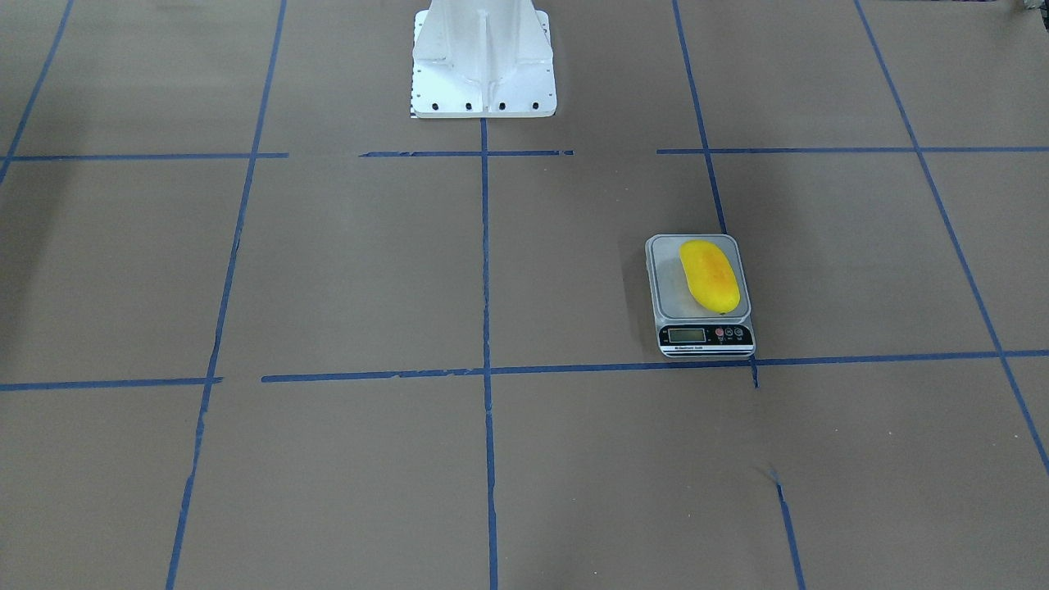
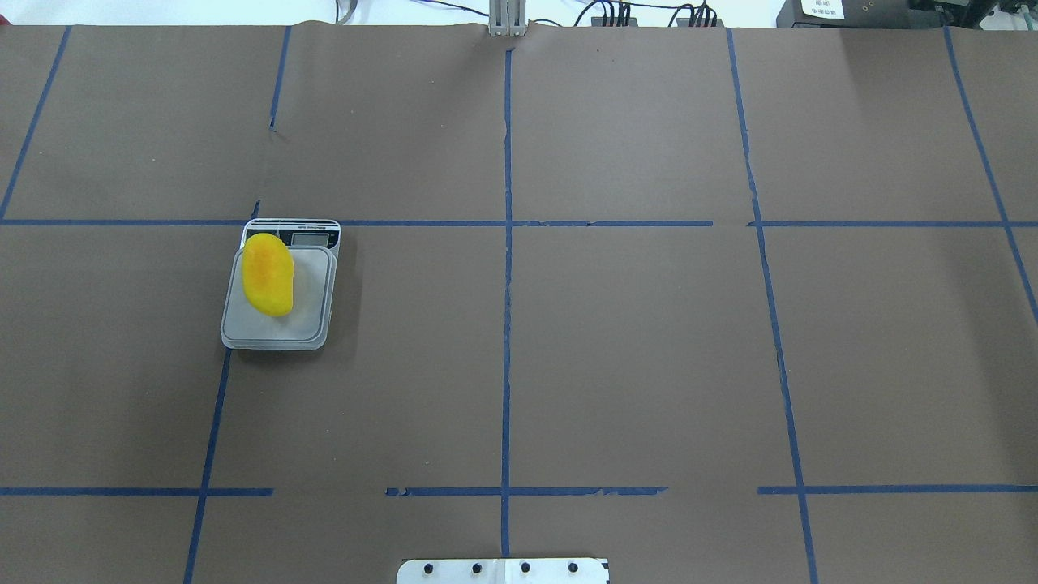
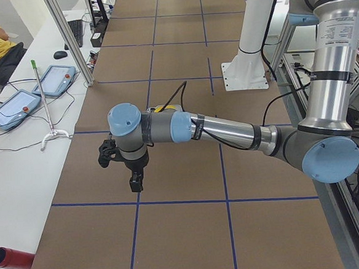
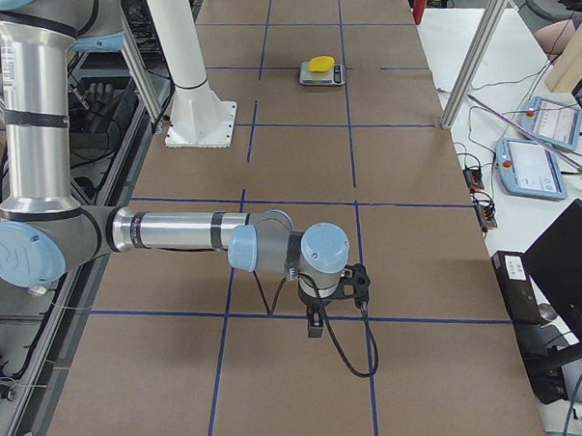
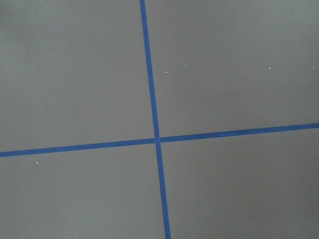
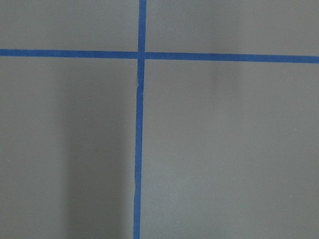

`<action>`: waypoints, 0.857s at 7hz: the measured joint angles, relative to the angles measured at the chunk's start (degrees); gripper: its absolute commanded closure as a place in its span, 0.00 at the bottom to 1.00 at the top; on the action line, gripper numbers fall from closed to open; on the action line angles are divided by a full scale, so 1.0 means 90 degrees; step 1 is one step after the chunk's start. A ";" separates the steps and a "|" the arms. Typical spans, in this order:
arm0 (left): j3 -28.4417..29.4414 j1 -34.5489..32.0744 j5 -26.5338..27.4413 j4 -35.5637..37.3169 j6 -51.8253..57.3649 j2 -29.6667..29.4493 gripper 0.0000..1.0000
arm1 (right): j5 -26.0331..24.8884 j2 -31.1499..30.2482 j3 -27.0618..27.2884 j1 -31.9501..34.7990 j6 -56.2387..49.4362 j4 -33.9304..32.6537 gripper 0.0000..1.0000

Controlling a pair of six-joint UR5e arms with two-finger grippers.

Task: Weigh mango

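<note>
**Spotting the mango (image 1: 710,276) parked on the scale (image 1: 672,287)**

Lying flat on the platform, hugging the robot's-left side of it, one tip close to the display end. Sitting with the scale on the robot's left half of the table (image 1: 328,287), display edge right up against a blue tape line (image 1: 860,358). Seeing the left gripper (image 3: 135,185) hanging over bare brown paper near a tape crossing, well apart from the scale. Same deal for the right gripper (image 4: 315,325), way over on the other half. Can't tell whether either one is released or clenched, going only by side views.
</note>
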 measured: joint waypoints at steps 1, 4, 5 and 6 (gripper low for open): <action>-0.0019 -0.0026 -0.0016 0.0038 -0.0021 0.0012 0.00 | 0.0000 0.0002 0.0000 0.0000 0.0000 0.0000 0.00; -0.0027 -0.0048 -0.0078 0.0022 0.0012 0.0141 0.00 | 0.0000 0.0003 0.0000 0.0000 0.0000 0.0000 0.00; -0.0034 -0.0093 -0.0156 -0.0035 0.0077 0.0350 0.00 | 0.0000 0.0002 0.0000 0.0000 0.0000 0.0000 0.00; -0.0055 -0.0183 -0.0217 -0.0116 0.0118 0.0544 0.00 | 0.0000 0.0000 0.0000 0.0000 0.0000 0.0000 0.00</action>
